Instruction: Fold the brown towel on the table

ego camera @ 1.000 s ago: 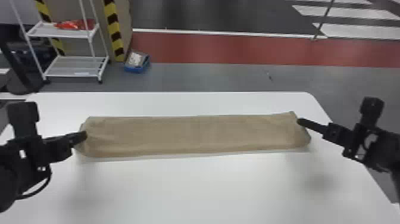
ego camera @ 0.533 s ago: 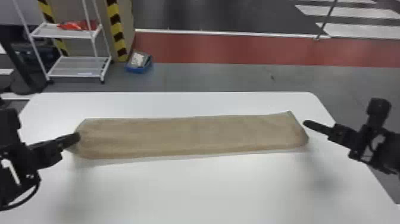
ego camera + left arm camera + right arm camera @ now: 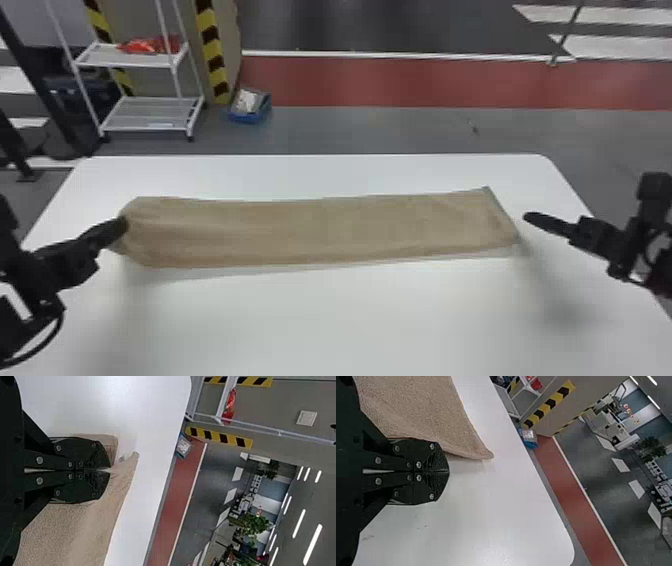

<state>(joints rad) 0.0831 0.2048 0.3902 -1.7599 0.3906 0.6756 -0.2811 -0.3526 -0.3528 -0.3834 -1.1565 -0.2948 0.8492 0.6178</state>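
The white, round-cornered table (image 3: 350, 320) is the largest thing here, spreading from the middle of the head view to its bottom edge. Next in size comes the brown, rough-textured towel (image 3: 320, 230), a long, narrow band running left to right across the middle of the frame, with creases fanning out at its left end and a pointed corner at the upper part of its right end. A red strip of floor (image 3: 425, 82) crosses the top right, and a white metal rack (image 3: 150, 112) stands at the upper left. Of the two black, flat-fingered grippers, the left gripper (image 3: 120, 225), at the middle left, is pinched tight on the towel's left end (a little gathered cloth shows at its tips in the left wrist view). The right gripper (image 3: 532, 216), at the middle right, has its fingers pressed together with nothing between them, just beside the towel's right end, a strip of white tabletop showing between. Smaller still, a blue bin (image 3: 250, 117) sits on the floor at the upper left, and a crumpled red item (image 3: 150, 45) lies on the rack's upper shelf.
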